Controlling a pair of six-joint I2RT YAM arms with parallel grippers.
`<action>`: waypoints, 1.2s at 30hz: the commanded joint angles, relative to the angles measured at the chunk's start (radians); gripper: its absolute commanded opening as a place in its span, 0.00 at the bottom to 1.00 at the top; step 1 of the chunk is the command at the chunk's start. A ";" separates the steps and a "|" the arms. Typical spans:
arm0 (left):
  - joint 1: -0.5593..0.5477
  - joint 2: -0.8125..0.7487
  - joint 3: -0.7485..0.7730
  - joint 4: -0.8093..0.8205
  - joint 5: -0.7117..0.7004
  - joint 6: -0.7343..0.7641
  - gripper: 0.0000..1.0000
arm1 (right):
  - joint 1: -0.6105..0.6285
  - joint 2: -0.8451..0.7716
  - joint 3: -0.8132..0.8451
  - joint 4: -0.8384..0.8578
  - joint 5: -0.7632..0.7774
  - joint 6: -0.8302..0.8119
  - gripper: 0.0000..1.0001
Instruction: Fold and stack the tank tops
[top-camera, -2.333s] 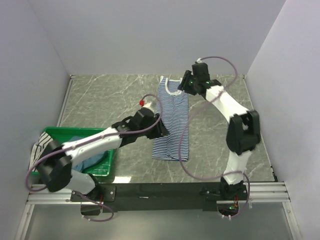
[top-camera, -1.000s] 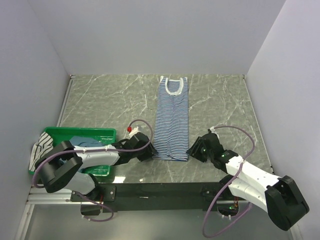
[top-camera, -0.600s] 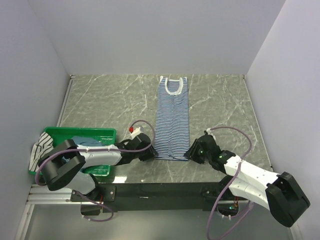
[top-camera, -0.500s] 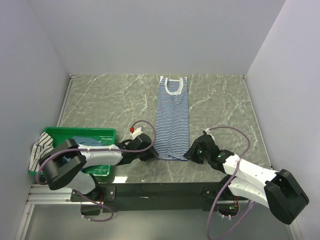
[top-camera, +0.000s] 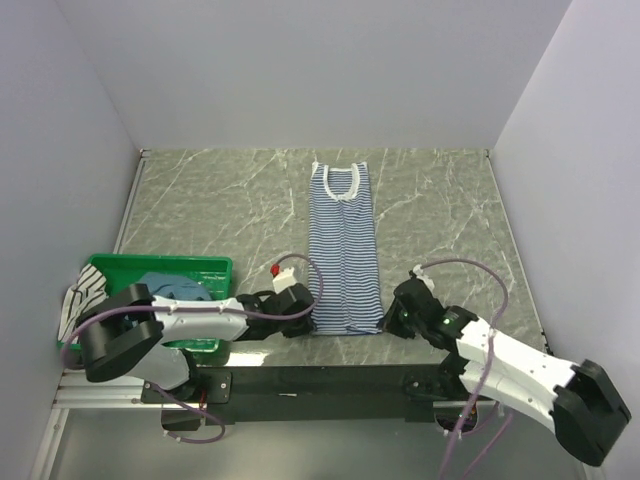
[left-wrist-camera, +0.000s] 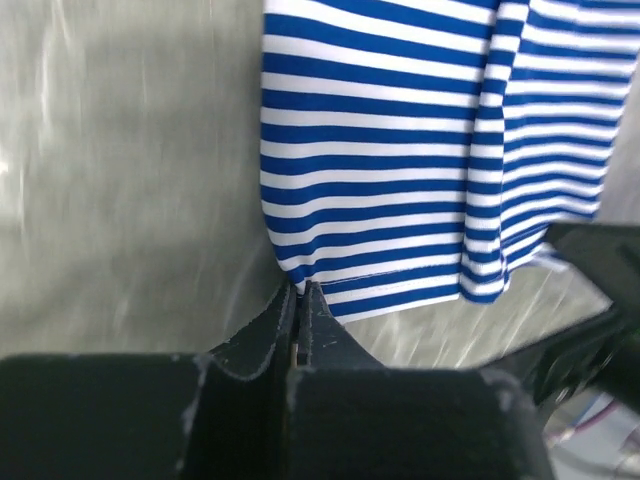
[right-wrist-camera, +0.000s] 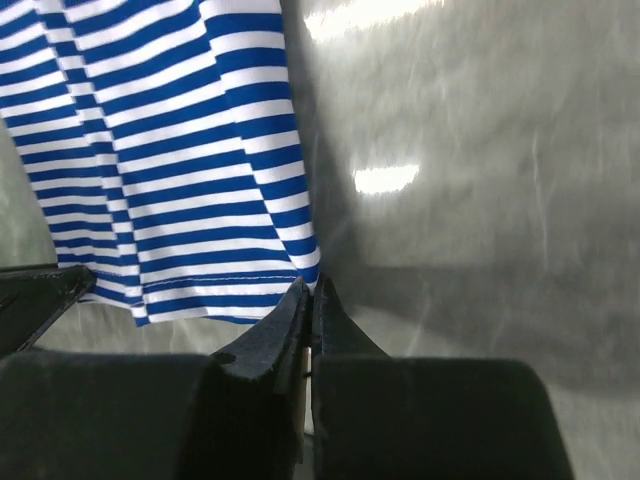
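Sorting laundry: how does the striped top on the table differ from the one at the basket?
The navy-striped top lies flat on the table, fine stripes; the black-and-white top hangs bunched over the basket rim, broader stripes. The left gripper and right gripper pinch the first's near corners; the second is untouched. Both striped.

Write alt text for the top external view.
The left tool and right tool pinch the two near hem corners of a navy-and-white striped tank top lying flat on a grey table. A green basket of clothes sits at near left.
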 joint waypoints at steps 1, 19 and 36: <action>-0.071 -0.086 -0.010 -0.188 -0.038 -0.055 0.01 | 0.047 -0.117 0.005 -0.186 0.065 0.020 0.00; -0.009 -0.372 0.136 -0.378 -0.129 -0.042 0.01 | 0.164 -0.009 0.350 -0.303 0.196 -0.019 0.00; 0.470 0.068 0.507 -0.203 0.129 0.284 0.01 | -0.257 0.622 0.827 -0.096 -0.088 -0.332 0.00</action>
